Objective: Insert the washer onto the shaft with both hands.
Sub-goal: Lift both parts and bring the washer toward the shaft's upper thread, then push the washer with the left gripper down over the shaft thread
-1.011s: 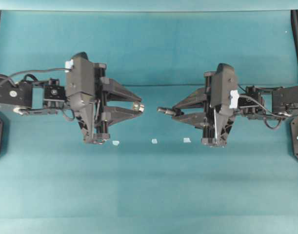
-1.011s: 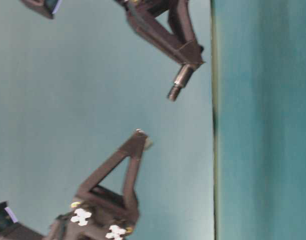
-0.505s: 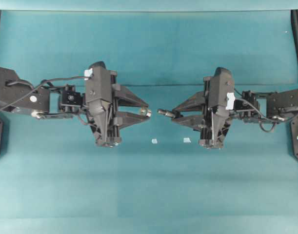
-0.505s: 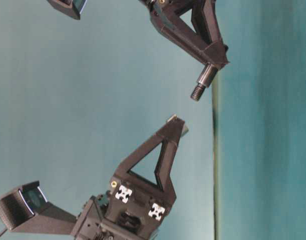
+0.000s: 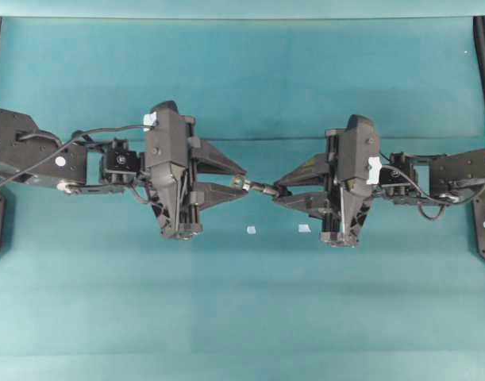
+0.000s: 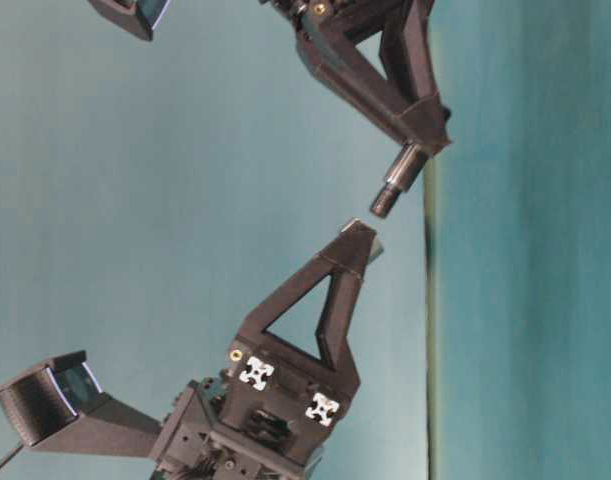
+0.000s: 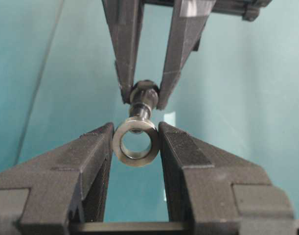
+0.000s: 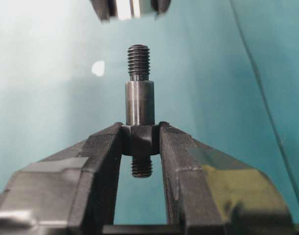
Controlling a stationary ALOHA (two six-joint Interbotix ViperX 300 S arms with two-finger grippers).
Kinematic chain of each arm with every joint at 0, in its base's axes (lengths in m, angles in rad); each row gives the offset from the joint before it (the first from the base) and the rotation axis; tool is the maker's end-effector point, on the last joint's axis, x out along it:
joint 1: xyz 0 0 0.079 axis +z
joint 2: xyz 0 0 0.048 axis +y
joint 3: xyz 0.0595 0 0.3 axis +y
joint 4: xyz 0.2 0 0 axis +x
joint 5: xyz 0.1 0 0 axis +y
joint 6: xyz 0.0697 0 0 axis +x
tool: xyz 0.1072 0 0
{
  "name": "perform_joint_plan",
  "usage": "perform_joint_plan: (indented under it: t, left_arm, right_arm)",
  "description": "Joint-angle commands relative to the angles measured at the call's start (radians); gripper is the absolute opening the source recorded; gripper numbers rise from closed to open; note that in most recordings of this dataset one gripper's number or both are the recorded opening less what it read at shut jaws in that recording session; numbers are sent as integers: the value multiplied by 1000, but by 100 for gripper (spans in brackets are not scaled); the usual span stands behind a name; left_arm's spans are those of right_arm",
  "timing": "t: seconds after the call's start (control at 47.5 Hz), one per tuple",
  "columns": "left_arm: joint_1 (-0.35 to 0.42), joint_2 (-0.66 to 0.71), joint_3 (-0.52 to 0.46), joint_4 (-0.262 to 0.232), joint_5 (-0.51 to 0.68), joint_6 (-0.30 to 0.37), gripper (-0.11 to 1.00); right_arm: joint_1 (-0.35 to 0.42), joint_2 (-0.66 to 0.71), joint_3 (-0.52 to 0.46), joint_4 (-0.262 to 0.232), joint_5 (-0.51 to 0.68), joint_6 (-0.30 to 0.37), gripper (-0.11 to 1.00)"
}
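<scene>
**Washer and shaft held tip to tip above teal table**

Teal table surface (image 5: pixel 242 317) filling the overhead view, pale band along top edge.

Two black arms reaching in from opposite sides, meeting near centre. Left gripper (image 5: pixel 240 181) pointing right, lattice body and white tape tag visible; right gripper (image 5: pixel 275 190) pointing left, white tape tag on its body too. Both raised off the surface in the table-level view.

Left gripper (image 7: pixel 136 139) partly closed, fingers (image 7: pixel 90 156) pinching the washer (image 7: pixel 136 142) by its outer edge, hole facing outward toward the other arm. Washer at the very fingertips, silver-grey, upright on edge.

Right gripper (image 8: pixel 141 139) nearly fully closed, clamped on the shaft's (image 8: pixel 139 103) wider dark collar, a short threaded stub behind the fingers, smooth barrel and threaded tip sticking out forward.

Overhead: shaft (image 5: pixel 260 187) lying level between the two grippers, tip just beside the washer (image 5: pixel 244 182). Table-level: shaft (image 6: pixel 397 182) tip close to the left fingertips (image 6: pixel 353 245), small gap visible, tip not inside the ring. Left wrist view: threaded tip lined up near the top rim of the washer hole; contact cannot be told.

Two small pale square chips (image 5: pixel 252 230) (image 5: pixel 304 228) lying on the table below the grippers, apart from everything.
</scene>
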Motion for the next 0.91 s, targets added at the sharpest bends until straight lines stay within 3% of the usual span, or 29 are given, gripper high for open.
perform_joint_plan:
  t: [0.0,0.884]
  left_arm:
    - [0,-5,-20,2,-11,-3,34]
    - [-2,11,-32,2,-9,-3,34]
  right_arm:
    - [5,-2,-25,-3,-28,11,0]
    - [11,21,-63,-3,-40,9,0]
